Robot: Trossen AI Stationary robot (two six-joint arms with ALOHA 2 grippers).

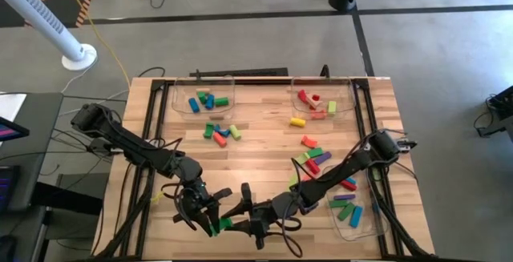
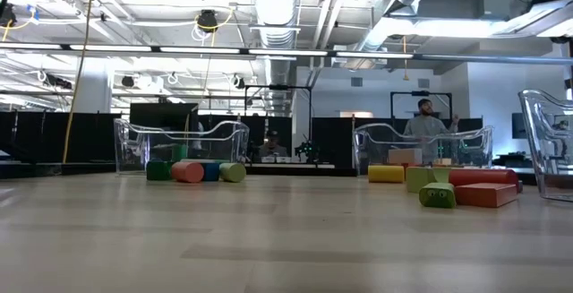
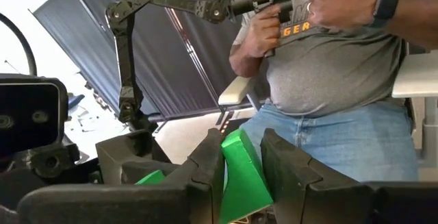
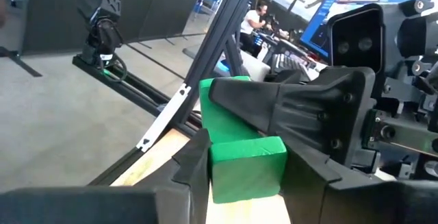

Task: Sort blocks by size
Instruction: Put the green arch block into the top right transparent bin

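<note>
The long green wooden block (image 1: 220,225) sits at the bottom centre of the high view, lifted between the two end effectors near the desk's front edge. The left end effector (image 3: 241,166) is closed on one end of it, its dark fingers pressed against both faces. From the other side, the right end effector (image 4: 239,162) straddles the block's free end; its fingers stand beside the green faces, and they have clamped. The block's long axis appears to run roughly from one end effector to the other, so a handover, if that is the plan, depends on that alignment. Other blocks lie scattered mid-desk, and some fill the clear plastic trays (image 1: 353,218) at the upper and right edges.
</note>
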